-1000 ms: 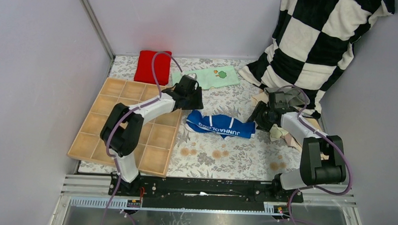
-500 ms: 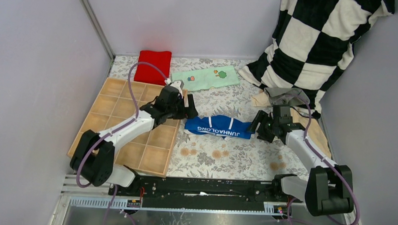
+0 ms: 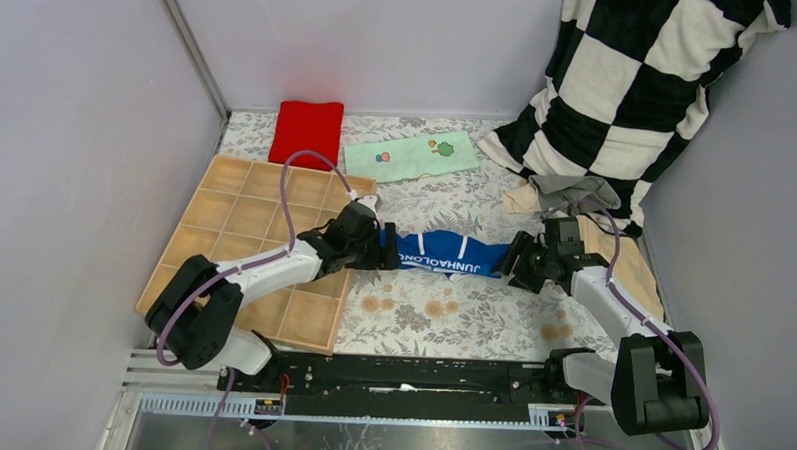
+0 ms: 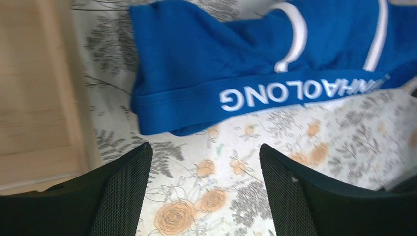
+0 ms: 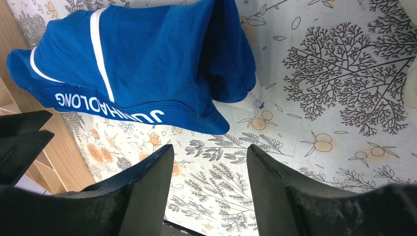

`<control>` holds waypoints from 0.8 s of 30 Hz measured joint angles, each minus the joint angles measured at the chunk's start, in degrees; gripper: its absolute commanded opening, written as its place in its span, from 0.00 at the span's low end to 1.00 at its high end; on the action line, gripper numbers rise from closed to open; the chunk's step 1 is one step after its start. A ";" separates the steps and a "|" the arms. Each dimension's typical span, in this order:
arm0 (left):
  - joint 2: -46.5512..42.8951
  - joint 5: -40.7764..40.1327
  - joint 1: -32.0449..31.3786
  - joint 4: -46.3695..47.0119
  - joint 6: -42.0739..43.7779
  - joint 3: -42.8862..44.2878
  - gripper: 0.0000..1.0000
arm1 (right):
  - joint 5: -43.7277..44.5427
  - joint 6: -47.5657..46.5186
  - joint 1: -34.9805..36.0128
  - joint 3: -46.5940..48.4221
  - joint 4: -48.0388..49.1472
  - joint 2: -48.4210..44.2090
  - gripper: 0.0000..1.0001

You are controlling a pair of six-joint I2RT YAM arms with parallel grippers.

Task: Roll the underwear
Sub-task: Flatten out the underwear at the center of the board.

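The blue underwear (image 3: pixel 446 254) lies rumpled and folded over on the floral cloth (image 3: pixel 451 312), between the left gripper (image 3: pixel 386 253) and right gripper (image 3: pixel 516 262). The left stands wide open, the right only part open, both holding nothing. Rolling appears not yet begun.

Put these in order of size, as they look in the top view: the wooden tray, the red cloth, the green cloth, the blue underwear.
1. Wooden tray, by far the largest.
2. Green cloth and red cloth: about alike, so no ranking.
3. Blue underwear: looks smallest, but only slightly.
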 measured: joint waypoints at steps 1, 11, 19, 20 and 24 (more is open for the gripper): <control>0.48 -1.07 -0.20 -0.07 -0.46 0.00 0.86 | -0.22 0.00 0.00 0.00 0.09 0.00 0.63; 1.42 -10.51 -0.44 -0.70 -3.56 0.07 0.93 | -0.81 0.00 0.00 -0.07 0.09 0.00 0.63; 1.88 -9.86 0.44 2.29 -3.87 -0.74 0.87 | -0.81 0.02 0.00 -0.79 0.37 -0.22 0.60; 1.92 -9.42 0.52 3.10 -3.74 -1.14 0.85 | -0.81 0.04 0.00 -0.85 0.42 -0.22 0.59; 2.14 -7.10 0.81 5.90 -3.06 -2.78 0.76 | -0.83 0.09 0.00 -1.07 0.83 -0.22 0.56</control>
